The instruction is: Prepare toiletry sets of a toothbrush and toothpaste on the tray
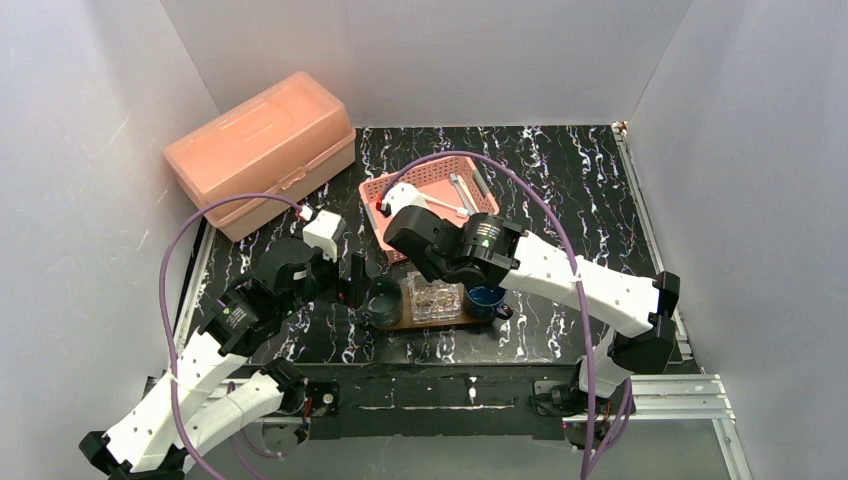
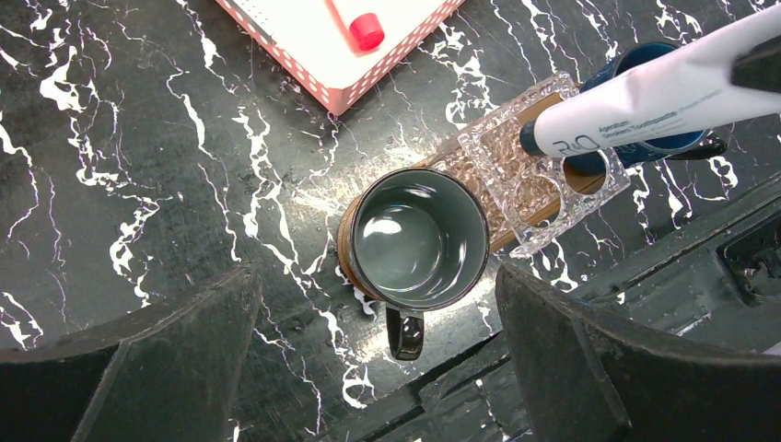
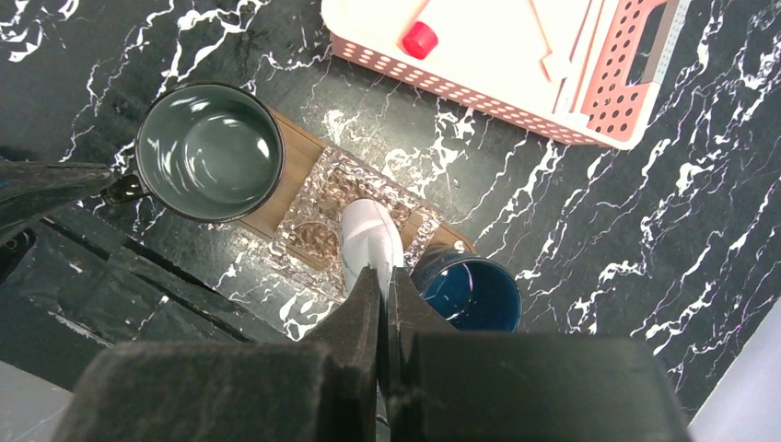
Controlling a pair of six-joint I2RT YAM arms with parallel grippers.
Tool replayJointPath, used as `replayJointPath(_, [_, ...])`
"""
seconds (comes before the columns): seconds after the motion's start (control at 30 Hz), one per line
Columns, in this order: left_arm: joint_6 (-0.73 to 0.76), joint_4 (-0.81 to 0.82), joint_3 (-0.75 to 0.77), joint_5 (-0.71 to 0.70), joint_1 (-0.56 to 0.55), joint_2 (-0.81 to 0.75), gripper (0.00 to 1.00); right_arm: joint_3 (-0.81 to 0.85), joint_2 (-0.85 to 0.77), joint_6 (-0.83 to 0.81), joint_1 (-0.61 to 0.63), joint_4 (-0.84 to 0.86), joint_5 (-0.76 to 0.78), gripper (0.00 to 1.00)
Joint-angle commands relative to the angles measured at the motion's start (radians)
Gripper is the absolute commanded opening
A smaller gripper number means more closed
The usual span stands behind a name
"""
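White toothpaste tube (image 2: pixel 645 101) aslant above brown wooden tray (image 3: pixel 297 170).

The black, white-veined surface (image 1: pixel 580 170) carries a lidded pink box (image 1: pixel 262 150) at the back left. A pink lattice basket (image 3: pixel 460 85) and a wooden tray (image 3: pixel 297 170) lie nearer.

Your top camera sits above and behind the arm bases, looking down over the whole black table (image 1: pixel 590 170). Your left wrist camera looks straight down, close over the grey mug (image 2: pixel 419 241). Your right wrist camera looks down from close above the clear box (image 3: pixel 318 226). Both wrist views share that mug, the box, the tray (image 3: pixel 293 170) and a corner of the pink basket (image 3: pixel 626 101).
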Motion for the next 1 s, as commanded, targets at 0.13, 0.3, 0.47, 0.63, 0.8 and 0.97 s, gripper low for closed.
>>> replayJointPath(0.13, [0.004, 0.003, -0.011, -0.01, 0.001, -0.01, 0.98, -0.065, -0.017, 0.026, 0.003, 0.107, 0.026, 0.01])
replayJointPath(0.3, [0.004, 0.003, -0.011, -0.009, 0.0, -0.01, 0.98, -0.092, -0.009, 0.024, 0.002, 0.137, 0.023, 0.01])
replayJointPath(0.47, [0.005, 0.003, -0.012, -0.009, 0.0, -0.01, 0.98, -0.134, -0.003, 0.025, -0.015, 0.18, 0.008, 0.01])
replayJointPath(0.63, [0.005, 0.003, -0.011, -0.008, 0.001, -0.009, 0.98, -0.181, -0.007, 0.03, -0.045, 0.233, -0.033, 0.01])
replayJointPath(0.8, [0.005, 0.003, -0.011, -0.01, 0.001, -0.007, 0.98, -0.224, -0.01, 0.037, -0.072, 0.274, -0.067, 0.01])
replayJointPath(0.97, [0.006, 0.003, -0.011, -0.01, 0.0, -0.004, 0.98, -0.258, -0.012, 0.046, -0.082, 0.303, -0.096, 0.01])
